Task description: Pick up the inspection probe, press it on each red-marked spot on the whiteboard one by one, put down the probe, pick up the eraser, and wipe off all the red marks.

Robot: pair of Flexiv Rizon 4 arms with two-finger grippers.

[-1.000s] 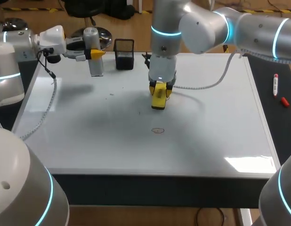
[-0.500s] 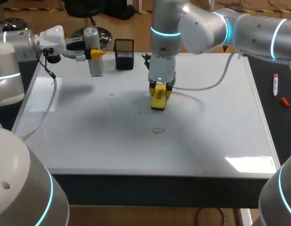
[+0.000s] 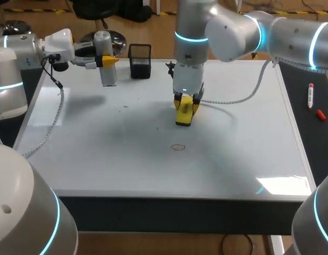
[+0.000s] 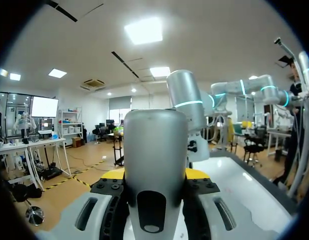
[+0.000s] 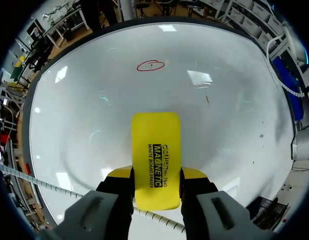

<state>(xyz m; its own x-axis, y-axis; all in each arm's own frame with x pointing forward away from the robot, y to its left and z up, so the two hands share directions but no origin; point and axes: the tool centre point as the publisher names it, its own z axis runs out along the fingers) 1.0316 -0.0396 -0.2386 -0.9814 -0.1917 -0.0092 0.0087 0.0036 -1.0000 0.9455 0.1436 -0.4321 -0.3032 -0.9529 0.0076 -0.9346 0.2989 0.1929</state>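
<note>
**Eraser held at the board, probe held at the far corner**

The right end effector (image 3: 184, 104) (image 5: 155, 176), just above the frame's centre in the head view, is clamped on the yellow eraser (image 3: 183, 116) (image 5: 155, 142), a finger on each side. Whether the eraser's lower end touches the whiteboard (image 3: 100, 138) cannot be told. A red mark (image 3: 178, 147) (image 5: 150, 65), a small oval, lies ahead of the eraser and apart from it. At upper left, the left end effector (image 3: 108, 60) grips the upright grey inspection probe (image 3: 106, 71) (image 4: 154, 165) between its fingers. A black holder (image 3: 139, 61) stands just right of the probe on the surface.
</note>
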